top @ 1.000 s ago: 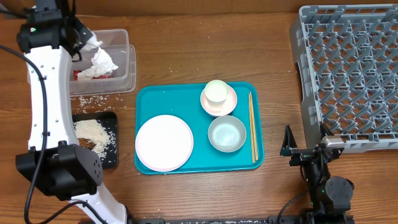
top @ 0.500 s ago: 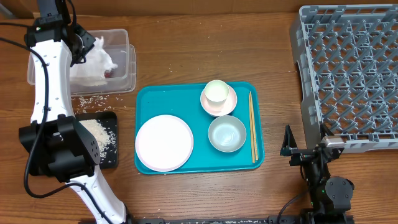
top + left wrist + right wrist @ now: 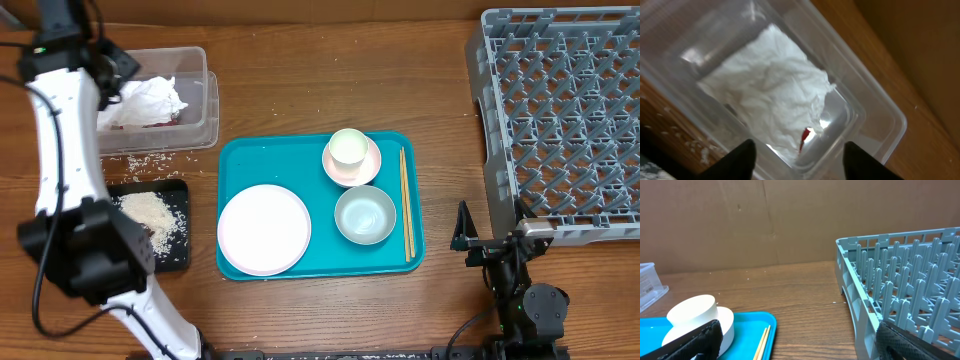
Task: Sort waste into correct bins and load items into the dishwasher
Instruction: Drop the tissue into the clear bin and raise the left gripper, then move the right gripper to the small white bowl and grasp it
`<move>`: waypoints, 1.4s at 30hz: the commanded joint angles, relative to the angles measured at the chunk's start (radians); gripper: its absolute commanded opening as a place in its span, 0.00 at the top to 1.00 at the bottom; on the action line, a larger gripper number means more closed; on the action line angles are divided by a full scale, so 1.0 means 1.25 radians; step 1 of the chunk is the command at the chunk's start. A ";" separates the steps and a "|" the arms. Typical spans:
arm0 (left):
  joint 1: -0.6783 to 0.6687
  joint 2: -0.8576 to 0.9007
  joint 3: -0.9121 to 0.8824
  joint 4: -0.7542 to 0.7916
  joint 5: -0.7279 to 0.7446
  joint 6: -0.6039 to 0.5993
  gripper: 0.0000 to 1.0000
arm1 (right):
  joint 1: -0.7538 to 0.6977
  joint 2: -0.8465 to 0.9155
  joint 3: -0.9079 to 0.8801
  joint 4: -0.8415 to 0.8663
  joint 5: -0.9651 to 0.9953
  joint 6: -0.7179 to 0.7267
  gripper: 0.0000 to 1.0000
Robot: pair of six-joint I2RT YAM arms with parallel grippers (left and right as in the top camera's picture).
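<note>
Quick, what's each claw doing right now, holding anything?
Left claw: open, empty, over the napkin lying in the clear tub.
Right claw: open, holding nothing.

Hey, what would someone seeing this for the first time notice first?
The bright teal tray mid-table, carrying a white plate, bowls and chopsticks. Then the big grey dish rack at the right edge, and the crumpled white napkin lying in the clear tub at upper left.
</note>
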State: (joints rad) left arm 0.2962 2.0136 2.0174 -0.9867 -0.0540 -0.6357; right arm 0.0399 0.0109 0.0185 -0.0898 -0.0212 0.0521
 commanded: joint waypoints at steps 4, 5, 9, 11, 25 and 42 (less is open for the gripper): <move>0.072 -0.119 0.013 0.008 -0.092 -0.010 0.00 | -0.002 -0.006 -0.008 0.005 0.004 0.001 0.00; 0.079 -0.119 0.013 0.000 -0.103 -0.004 0.00 | -0.002 -0.006 -0.008 0.005 0.004 0.001 0.00; 0.099 -0.115 0.013 -0.039 -0.127 0.006 0.00 | -0.002 -0.006 -0.008 0.005 0.004 0.001 0.00; 0.101 -0.114 0.013 -0.045 -0.127 0.006 0.00 | -0.002 -0.006 -0.008 0.005 0.004 0.001 0.00; 0.101 -0.113 0.013 -0.045 -0.127 0.006 0.00 | 0.000 -0.006 -0.008 0.145 -0.236 0.104 0.00; 0.101 -0.113 0.013 -0.045 -0.127 0.006 0.00 | -0.002 -0.004 0.048 0.599 -0.397 0.834 0.00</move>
State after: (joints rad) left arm 0.4198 1.8664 2.0296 -1.0435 -0.1993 -0.6445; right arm 0.0399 0.0093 0.0200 0.6666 -0.6106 0.9768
